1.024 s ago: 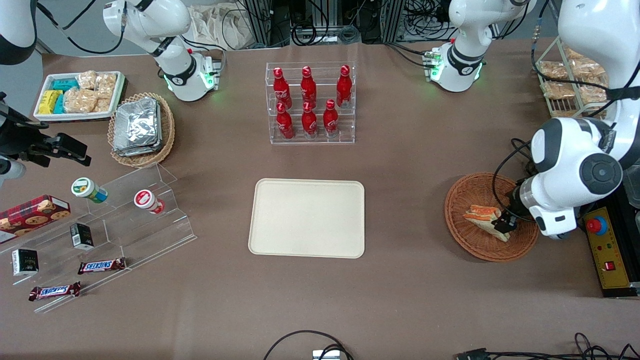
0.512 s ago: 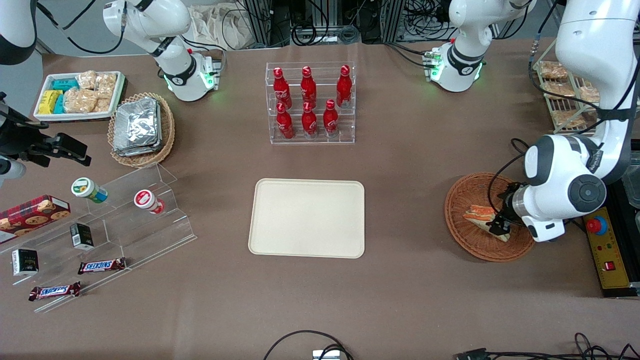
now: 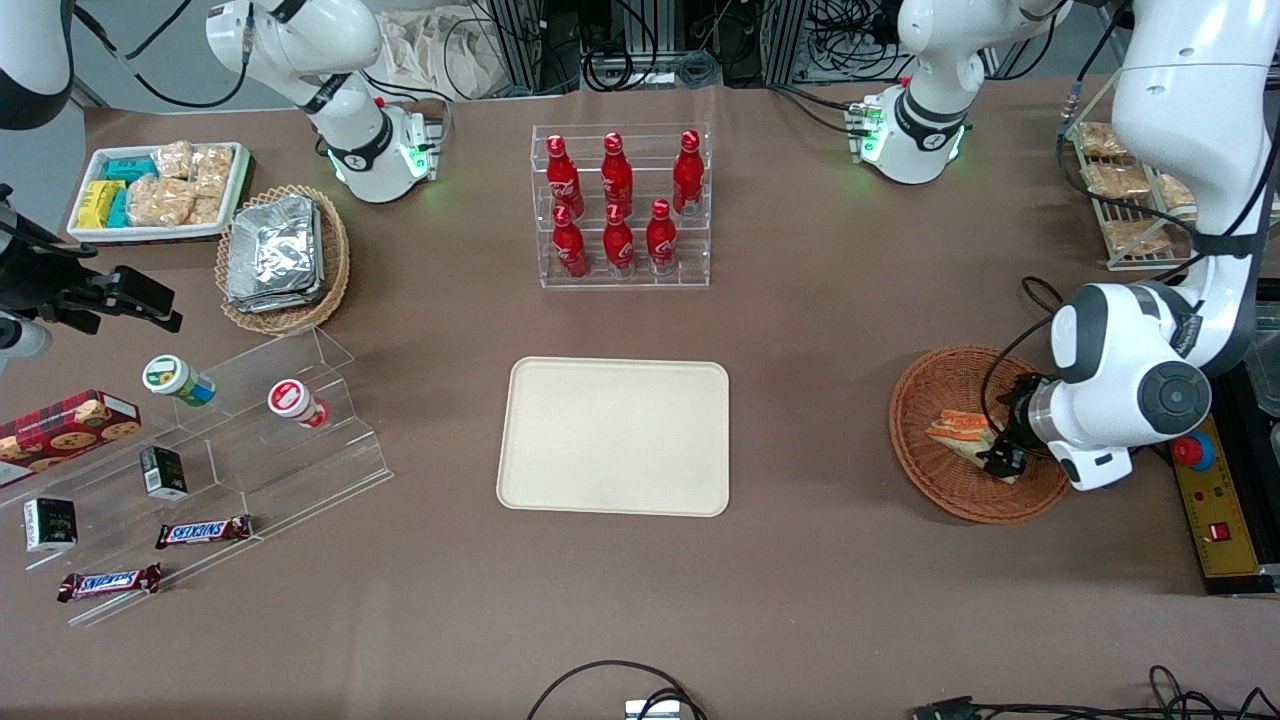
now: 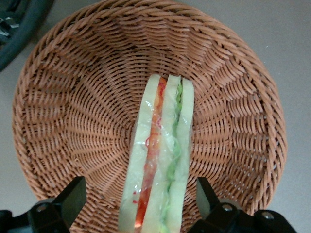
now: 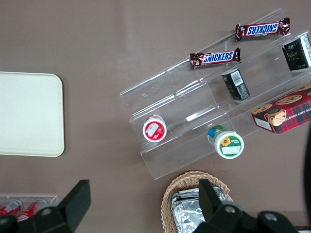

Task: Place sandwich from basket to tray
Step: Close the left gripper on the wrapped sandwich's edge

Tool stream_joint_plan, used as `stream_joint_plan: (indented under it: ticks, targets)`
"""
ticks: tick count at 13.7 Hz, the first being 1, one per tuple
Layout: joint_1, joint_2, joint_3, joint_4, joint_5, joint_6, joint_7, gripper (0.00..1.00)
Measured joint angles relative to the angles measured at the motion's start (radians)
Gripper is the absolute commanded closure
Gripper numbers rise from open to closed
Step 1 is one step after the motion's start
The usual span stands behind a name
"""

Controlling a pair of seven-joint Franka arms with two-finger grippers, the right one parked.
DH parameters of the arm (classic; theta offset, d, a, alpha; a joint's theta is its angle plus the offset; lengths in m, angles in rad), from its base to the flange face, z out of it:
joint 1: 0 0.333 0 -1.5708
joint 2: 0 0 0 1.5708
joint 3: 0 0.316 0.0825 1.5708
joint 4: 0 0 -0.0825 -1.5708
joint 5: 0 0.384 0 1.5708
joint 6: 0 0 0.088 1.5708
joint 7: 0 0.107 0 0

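- From the front view I see the gripper point(image 3: 1003, 462) above the reddish-brown wicker basket point(image 3: 925, 400) at the right of the frame, but the white wrist housing hides most of it there.
- The basket's rim nearest the working arm is covered by that arm.
- In the left wrist view only the 2 dark fingers point(image 4: 72, 198) show, cut off at the frame edge; they stand apart with the sandwich point(image 4: 160, 160) between them, a gap on each side, so the gripper is spread and grips nothing.
- The sandwich lies on the basket point(image 4: 233, 87) floor, wrapped in clear film, with 1 orange-red layer and 1 green layer between pale bread; its nearer end runs out of the frame.
- In the front view the sandwich point(image 3: 957, 430) sits in the middle of the basket, partly under the gripper.
- The cream tray point(image 3: 615, 437) lies at frame centre, well apart from the basket, with nothing on it.
- A clear rack point(image 3: 622, 205) above the tray holds 6 red bottles.
- At the upper left, a tan basket point(image 3: 335, 262) holds foil packets, beside a white tray point(image 3: 160, 232) of snacks.
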Motion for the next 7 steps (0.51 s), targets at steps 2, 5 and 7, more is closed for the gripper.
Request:
stream_joint_plan:
  ticks: [2, 5, 7]
  targets:
    - [0.000, 0.015, 0.000, 0.000, 0.000, 0.007, -0.019, 0.00]
    - [0.000, 0.035, 0.000, 0.000, 0.000, 0.008, -0.042, 0.17]
    - [0.000, 0.042, 0.000, 0.000, 0.000, 0.010, -0.047, 0.84]
